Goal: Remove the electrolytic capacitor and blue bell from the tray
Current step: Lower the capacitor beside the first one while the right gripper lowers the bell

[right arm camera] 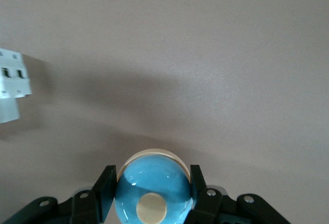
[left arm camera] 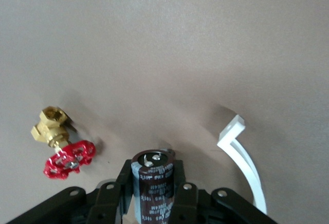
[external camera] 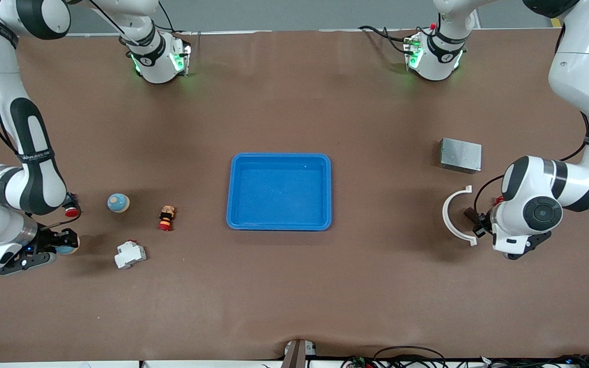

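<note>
A dark brown capacitor (left arm camera: pixel 153 183) with silver terminals stands between the fingers of my left gripper (left arm camera: pixel 153 175), which is shut on it. In the front view that gripper (external camera: pixel 474 221) hangs low over the table at the left arm's end, beside a white arc (external camera: pixel 453 214). My right gripper (right arm camera: pixel 153 183) is shut on a glossy blue bell (right arm camera: pixel 153 190) with a beige button. From the front, this gripper (external camera: pixel 67 244) is low over the table at the right arm's end.
A blue tray (external camera: pixel 279 156) sits mid-table. At the right arm's end lie a second blue bell (external camera: pixel 118 203), a red-and-yellow push button (external camera: pixel 166 218) and a white breaker (external camera: pixel 130 254). A grey metal box (external camera: pixel 460 155) and a red-handled brass valve (left arm camera: pixel 61 144) are near the left gripper.
</note>
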